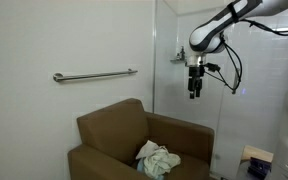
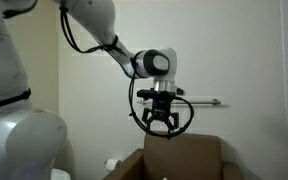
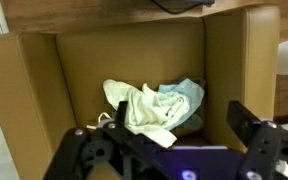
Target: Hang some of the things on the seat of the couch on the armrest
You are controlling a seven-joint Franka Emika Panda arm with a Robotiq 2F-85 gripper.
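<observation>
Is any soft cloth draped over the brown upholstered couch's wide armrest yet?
No, the crumpled pale cloths all lie on the seat; the armrests look bare.

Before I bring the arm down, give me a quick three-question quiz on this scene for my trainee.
1. True or false: the gripper is shut on a cloth.
2. Where does the fabric pile lie? A) on the seat B) over the back of the couch C) in the gripper
3. What hangs on the armrest right now?
Key: 1 false: it is open and empty, above the couch. 2 A. 3 Nothing that can be seen.
</observation>
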